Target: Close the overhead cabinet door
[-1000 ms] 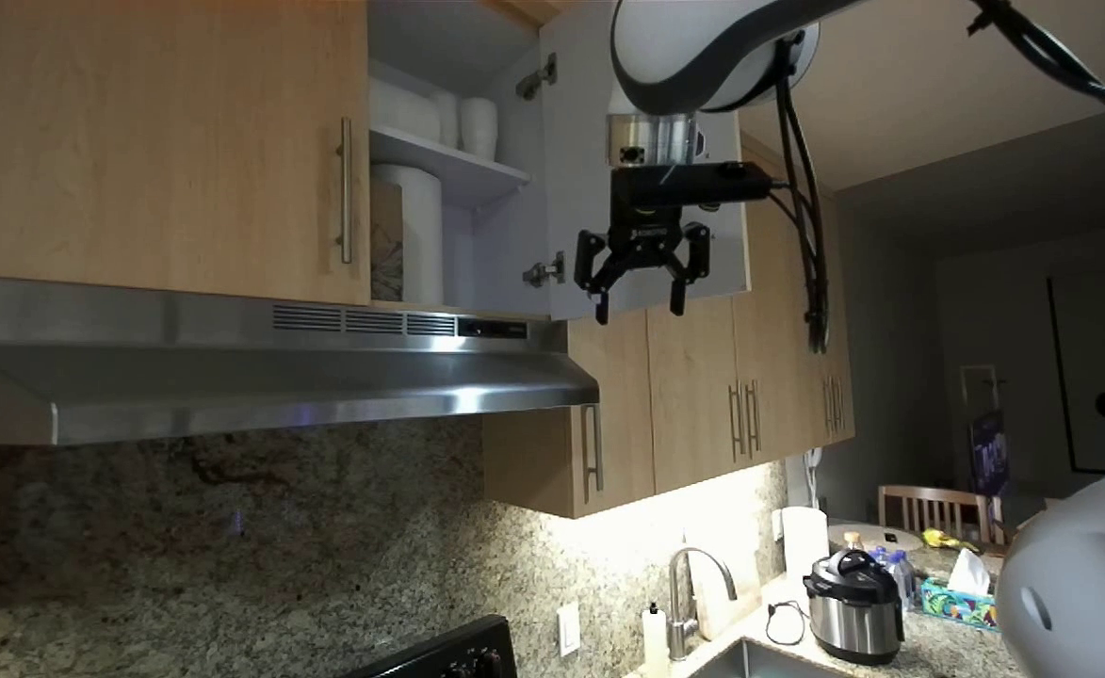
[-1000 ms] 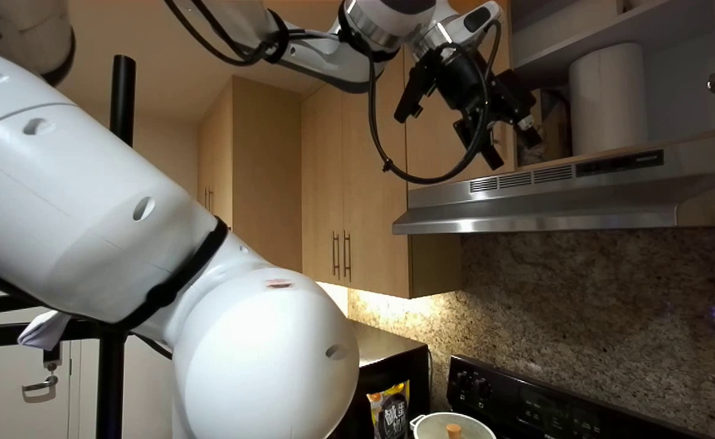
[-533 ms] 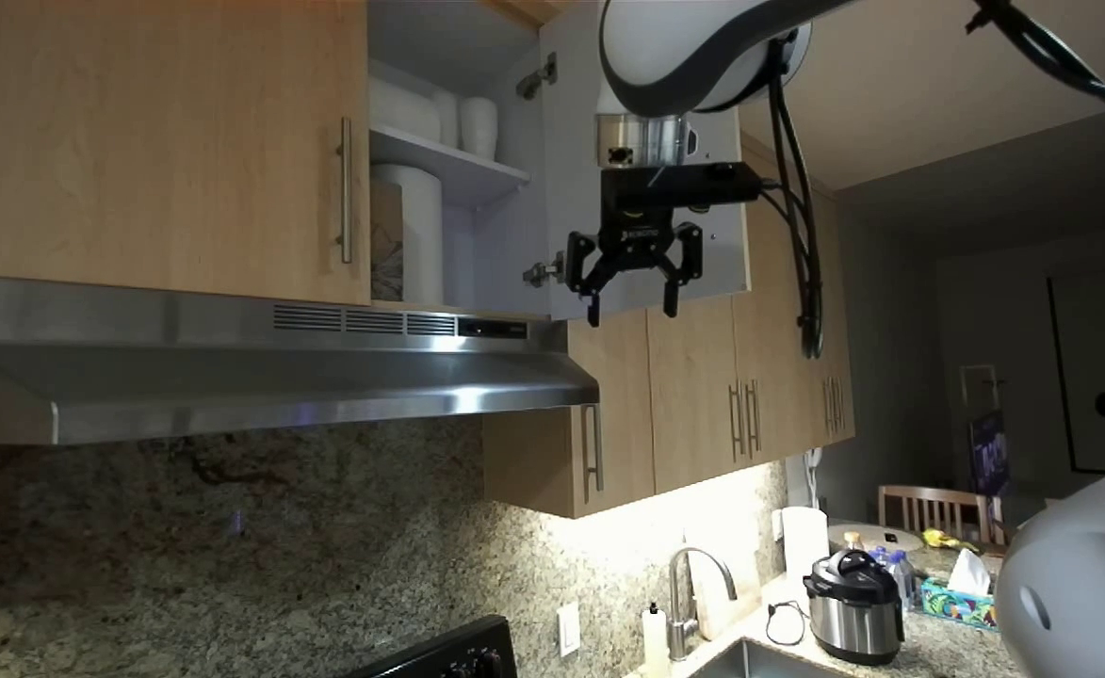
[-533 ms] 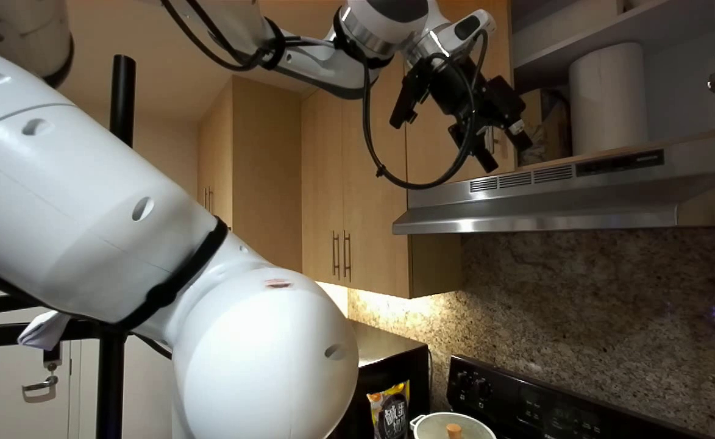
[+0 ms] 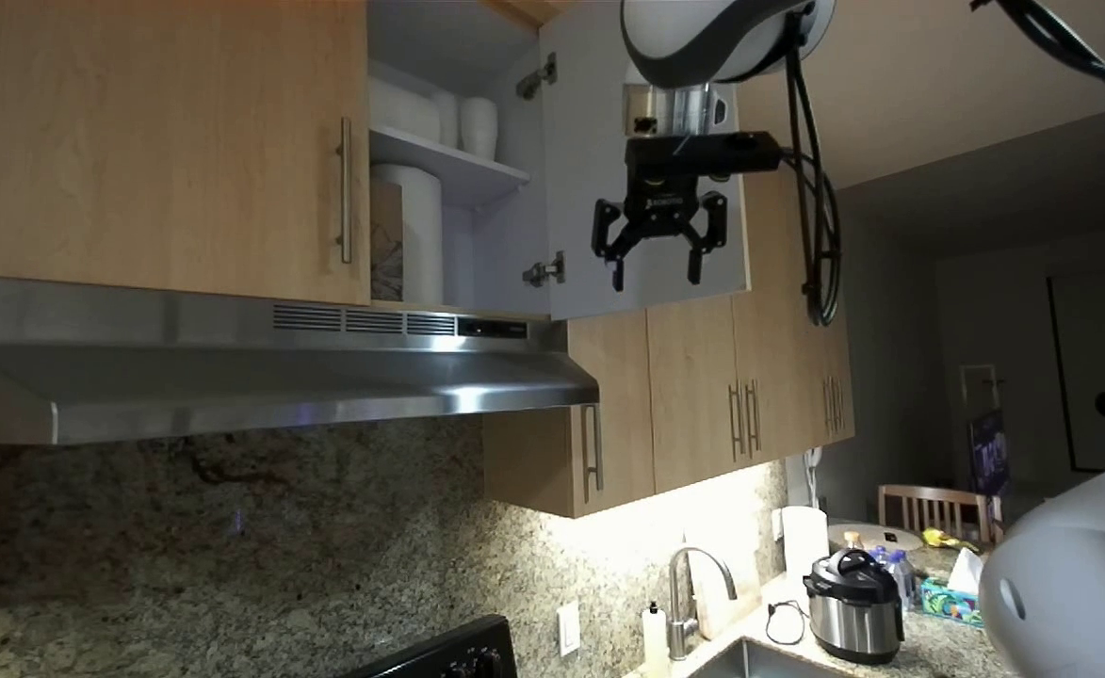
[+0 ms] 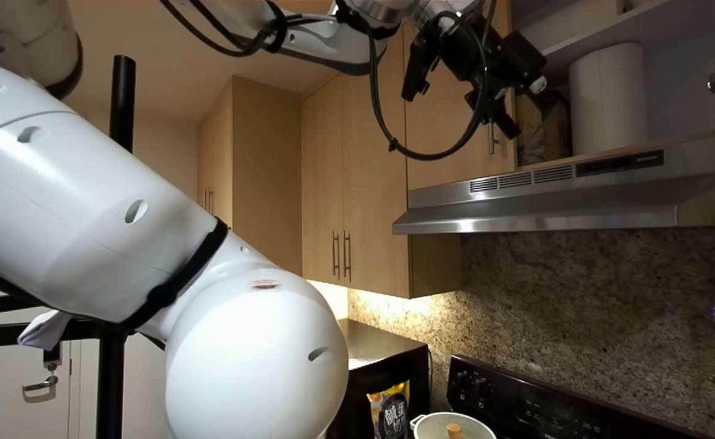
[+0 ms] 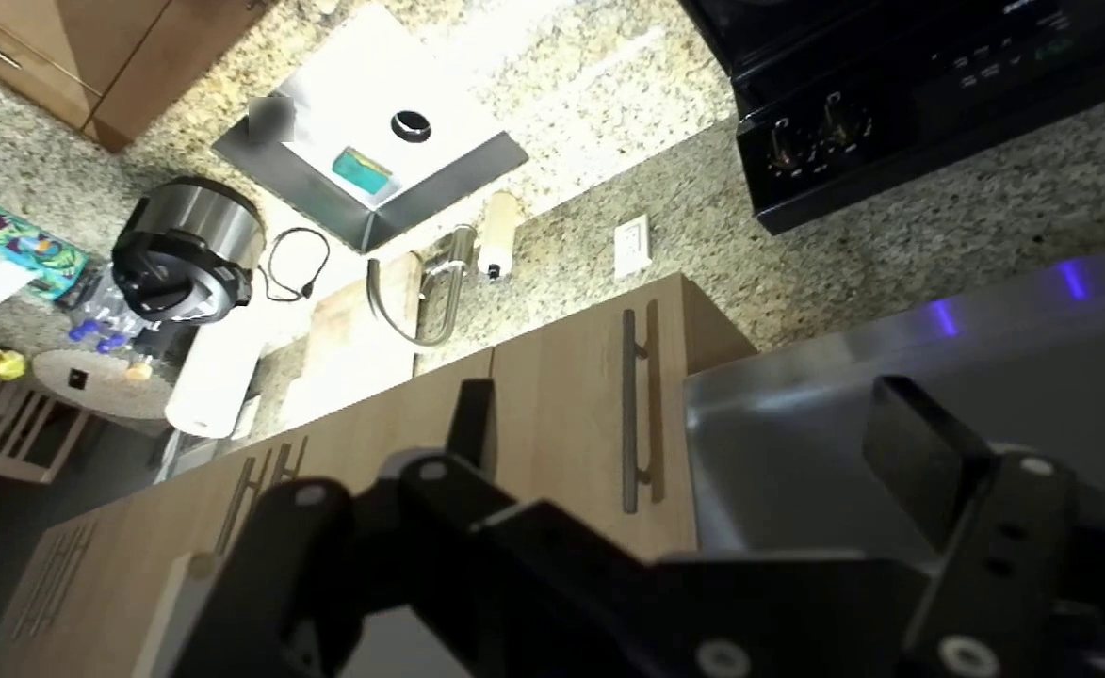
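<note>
The overhead cabinet door (image 5: 580, 179) stands swung open in an exterior view, its pale grey inner face and two hinges showing. Its wood front and bar handle are hidden there. In the wrist view a pale edge and a grey patch at the lower left look like the door (image 7: 161, 612). My gripper (image 5: 657, 271) hangs fingers down before the inner face, level with the door's lower part. I cannot tell the gap between them. It also shows in an exterior view (image 6: 526, 116) and in the wrist view (image 7: 689, 414), fingers wide apart with nothing between them.
The twin door (image 5: 166, 141) is shut beside the opening. A white roll (image 5: 420, 235) and white cups stand inside the cabinet. The steel range hood (image 5: 279, 367) juts out below. Lower-reaching cabinet doors (image 5: 693, 386) stand behind the open door. A cable loop (image 6: 430, 155) hangs from the wrist.
My gripper first shifted slightly left in the view that shows the door's inner face, then rose and moved right. It stays open. The door has not moved.
</note>
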Motion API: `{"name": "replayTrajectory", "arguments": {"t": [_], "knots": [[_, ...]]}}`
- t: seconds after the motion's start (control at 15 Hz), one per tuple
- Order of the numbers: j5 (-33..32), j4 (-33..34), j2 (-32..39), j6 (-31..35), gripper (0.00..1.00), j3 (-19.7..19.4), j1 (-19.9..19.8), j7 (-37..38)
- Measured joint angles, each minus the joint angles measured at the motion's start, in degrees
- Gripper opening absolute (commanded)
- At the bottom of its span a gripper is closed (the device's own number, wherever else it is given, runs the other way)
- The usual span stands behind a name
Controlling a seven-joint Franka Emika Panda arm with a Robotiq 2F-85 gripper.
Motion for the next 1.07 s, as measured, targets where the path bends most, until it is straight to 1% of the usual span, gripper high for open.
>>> {"name": "replayTrajectory", "arguments": {"t": [0.33, 0.8, 1.07], "knots": [[-3.17, 3.66, -0.26, -3.53, 1.0, -2.29, -3.32, 0.0], [-3.21, 4.96, -1.56, -7.14, 1.0, -7.39, -4.45, 0.0], [-3.21, 4.96, -2.07, -7.21, 1.0, -7.92, -6.09, 0.01]]}}
